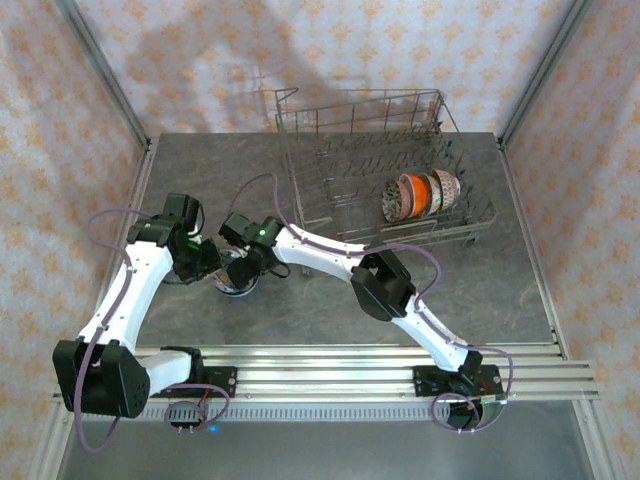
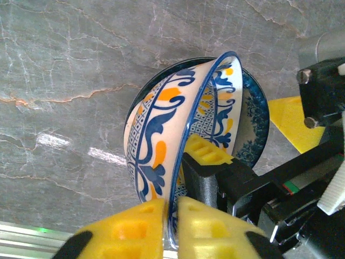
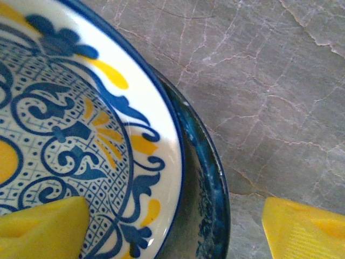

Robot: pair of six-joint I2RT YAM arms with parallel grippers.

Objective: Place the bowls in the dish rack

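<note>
**Tipped bowl shared between two sets of fingers**

The left fingers (image 2: 129, 229) stand narrow, pinched on the rim of the blue-and-orange patterned bowl (image 2: 156, 135), which they hold up on edge. The right fingers (image 3: 43, 224) stand wide and grip nothing. One lies against the bowl's painted inside, and the other hangs outside over the bare worktop (image 2: 64, 65).

Under the tipped bowl sits a dark blue bowl (image 3: 207, 178), flat on the worktop. Its rim also falls inside the right fingers' span.

Both bowls are on the near left of the worktop, well apart from the dish rack (image 1: 330, 150). The rack stands at the far right, with several bowls (image 1: 420, 193) already set on edge between its tines.

This looks like a handover, and there are several ways it could go wrong:

- **Early release:** If the left fingers let go before the right ones have closed, the patterned bowl would fall back onto the dark blue bowl and could chip either of them.
- **Catching both bowls:** If the right fingers close from where they stand, they may clamp both walls at once and drag the lower bowl along.
- **Slipping:** A thin glazed rim held at a slant can slide or swivel in the grip.
- **Collision:** The two wrists are crowded close together, so either one pulling away may knock the other.
</note>
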